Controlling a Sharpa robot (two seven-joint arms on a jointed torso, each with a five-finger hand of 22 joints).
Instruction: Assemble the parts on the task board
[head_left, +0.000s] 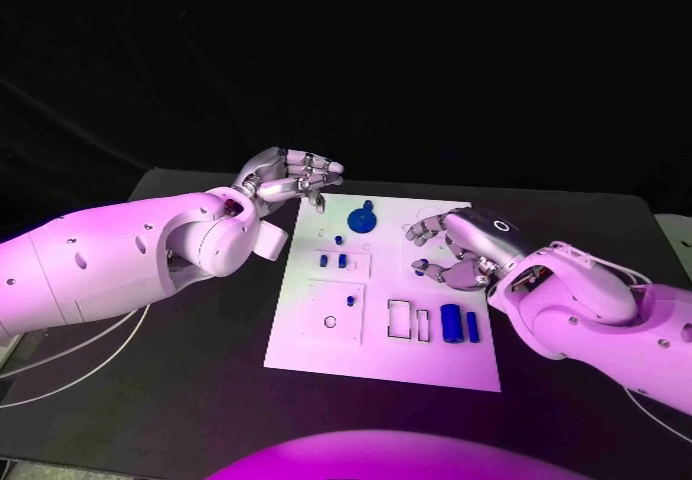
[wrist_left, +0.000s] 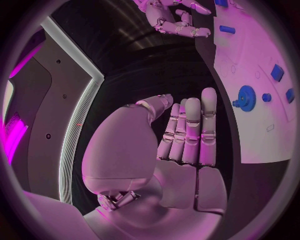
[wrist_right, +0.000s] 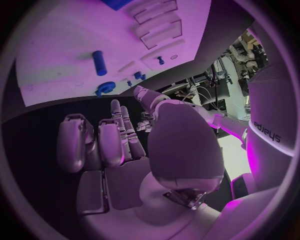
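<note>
**A:** Head view has the task board (head_left: 378, 345) flat in the middle of the black table (head_left: 173, 380). Left hand (head_left: 289, 178) hangs over the board's far left corner, fingers loosely curled, nothing in it as far as I can see. The blue gear (head_left: 362, 215) sits on the board just beside those fingers, not touching them.

**B:** Yep, the left wrist view agrees: palm (wrist_left: 122, 150) bare, fingers (wrist_left: 190, 130) straight and close together, gear (wrist_left: 246, 96) off past the fingertips on the white plate. What about the right one?

**A:** Right hand (head_left: 459, 245) hovers over the board's far right part, fingers bent and apart. There's a small blue part (head_left: 420, 266) right at its fingertips, but I honestly can't tell whether it's pinched or just lying there. Two blue cylinders (head_left: 459, 322) lie beside the slots on the board, near that hand's wrist.

**B:** Right wrist view doesn't settle it either; fingers (wrist_right: 119, 130) look half curled, palm bare.
</note>
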